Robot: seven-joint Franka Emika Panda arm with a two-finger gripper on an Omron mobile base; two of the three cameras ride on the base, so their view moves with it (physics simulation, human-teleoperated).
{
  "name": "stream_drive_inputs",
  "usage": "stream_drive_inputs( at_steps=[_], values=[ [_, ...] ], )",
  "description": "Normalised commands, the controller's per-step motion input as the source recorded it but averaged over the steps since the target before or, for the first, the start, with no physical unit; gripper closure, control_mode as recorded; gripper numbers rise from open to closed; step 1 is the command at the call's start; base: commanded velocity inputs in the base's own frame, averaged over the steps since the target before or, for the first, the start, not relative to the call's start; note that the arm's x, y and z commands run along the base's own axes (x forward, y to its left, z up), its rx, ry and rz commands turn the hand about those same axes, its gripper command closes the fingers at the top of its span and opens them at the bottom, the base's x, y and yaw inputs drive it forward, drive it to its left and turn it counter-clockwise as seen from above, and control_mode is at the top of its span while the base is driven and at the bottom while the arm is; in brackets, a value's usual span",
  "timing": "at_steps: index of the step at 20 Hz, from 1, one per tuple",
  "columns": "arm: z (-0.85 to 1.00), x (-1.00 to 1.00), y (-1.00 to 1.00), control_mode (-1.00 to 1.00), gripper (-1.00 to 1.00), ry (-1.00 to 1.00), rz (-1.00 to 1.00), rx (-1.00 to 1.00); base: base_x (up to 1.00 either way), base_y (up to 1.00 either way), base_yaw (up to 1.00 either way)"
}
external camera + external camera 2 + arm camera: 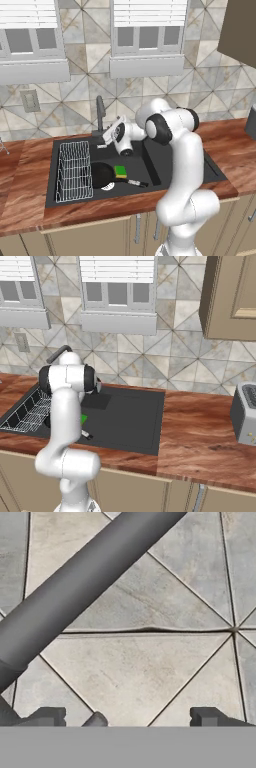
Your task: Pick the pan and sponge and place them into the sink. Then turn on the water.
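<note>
Black pan point(101, 174) lying in the sink point(200, 167) basin beside the white wire rack point(73, 170), green sponge point(120, 171) sitting beside it, claw point(104, 139) gaping wide and holding nothing, hovering beside the dark faucet point(100, 114), wooden tabletop point(30, 197) surrounding.

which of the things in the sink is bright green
The sponge, a small green block with a yellowish layer lying beside the black pan. The pan, the white wire rack and the black sink are not green.
</note>
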Motion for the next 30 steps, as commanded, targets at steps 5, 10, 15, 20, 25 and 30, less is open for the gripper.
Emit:
stream_drive_inputs(
  at_steps=[5, 10, 15, 20, 25, 30],
  values=[
    [-0.5, 0.47, -0.46, -1.0, -1.0, 0.0, 0.14, 0.15, 0.0, 0.0, 0.0],
    [-0.45, 0.62, -0.46, -1.0, -1.0, 0.0, 0.12, 0.15, 0.0, 0.0, 0.0],
    [-0.6, 0.81, -0.66, -1.0, -1.0, -0.04, 0.01, 0.1, 0.0, 0.0, 0.0],
    [-0.84, 0.95, -0.99, -1.0, -1.0, -0.05, -0.08, 0.03, 0.0, 0.0, 0.0],
    [-1.0, 0.67, -1.0, -1.0, -1.0, -0.08, -0.09, 0.0, 0.0, 0.0, 0.0],
    [-0.98, 0.55, -1.0, -1.0, -1.0, -0.11, -0.09, 0.0, 0.0, 0.0, 0.0]
  ],
)
